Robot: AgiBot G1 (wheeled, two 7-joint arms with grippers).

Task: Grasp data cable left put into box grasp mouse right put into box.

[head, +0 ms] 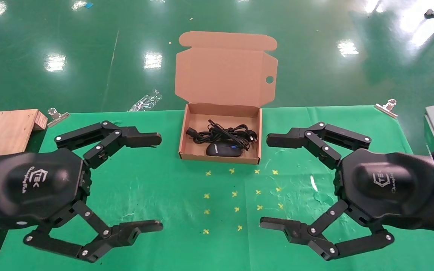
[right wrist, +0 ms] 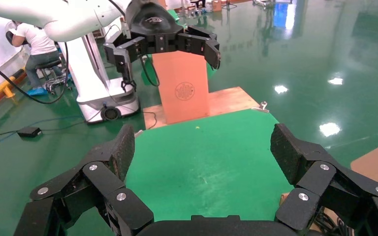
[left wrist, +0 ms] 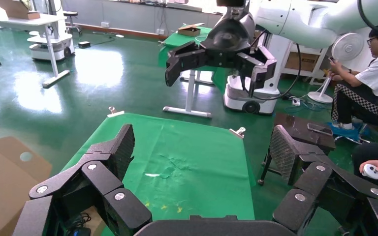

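The brown cardboard box (head: 189, 128) stands open at the table's far middle, its lid upright. Inside lie the black data cable (head: 220, 133), bundled, and the black mouse (head: 223, 149) at the box's near side. My left gripper (head: 160, 182) is open and empty, left of the box and nearer me. My right gripper (head: 264, 182) is open and empty, right of the box. Each wrist view shows its own open fingers over bare green cloth, the left gripper (left wrist: 202, 147) and the right gripper (right wrist: 202, 147). A corner of the box with some cable shows in the left wrist view (left wrist: 96, 221).
Green cloth (head: 164, 188) covers the table, with several small yellow cross marks (head: 239, 192) in front of the box. Metal clips (head: 57, 114) hold the cloth at both far corners. A wooden board (head: 9, 128) lies at the far left. Green floor lies beyond the table.
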